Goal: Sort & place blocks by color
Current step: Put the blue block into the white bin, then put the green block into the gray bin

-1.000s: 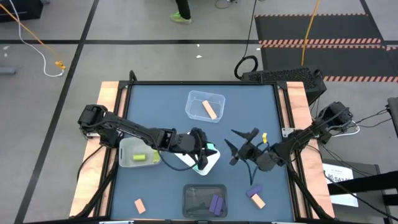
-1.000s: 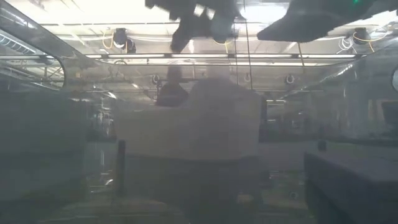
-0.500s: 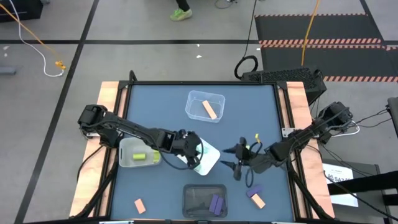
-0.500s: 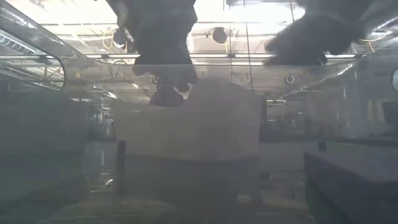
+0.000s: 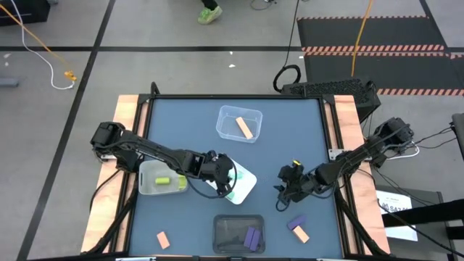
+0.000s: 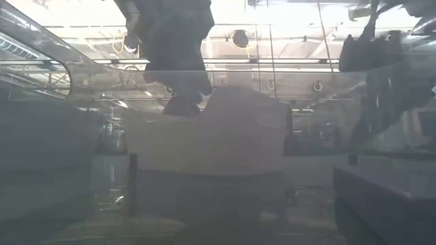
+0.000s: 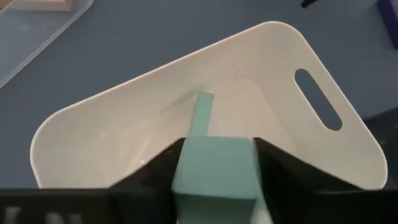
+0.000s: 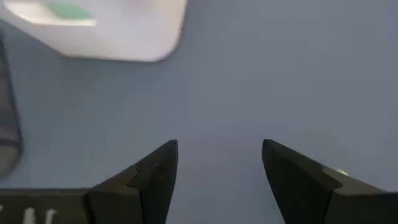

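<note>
My left gripper (image 5: 225,185) hangs over the white bin (image 5: 248,180) near the table's middle, shut on a mint-teal block (image 7: 214,165). Another mint-teal bar (image 7: 200,115) lies on the bin's floor (image 7: 124,143). My right gripper (image 5: 283,193) is open over bare table right of the white bin (image 8: 112,31), its fingers (image 8: 149,177) pointing down and touching nothing. Close by on its near side lie a purple and a salmon-orange block (image 5: 296,229). Another orange block (image 5: 163,238) lies near the table's near-left corner. My left gripper pinches the mint-teal block by its two opposite side faces (image 7: 186,171), one dark finger (image 7: 155,165) on each side. The fingers come from above, pointing down into the white bin. The block is lifted clear, above the bin's floor.
A clear bin (image 5: 238,124) at the far middle holds an orange bar. A frosted bin (image 5: 161,178) on the left holds a yellow-green block. A dark bin (image 5: 239,233) at the near edge holds a purple block. Wooden rails (image 5: 125,138) border the blue table.
My right gripper has moved from beside the white bin toward the table's near edge and a little right, tipping its open fingers downward. My left gripper, holding the teal block, has drawn slightly left over the white bin and come lower.
</note>
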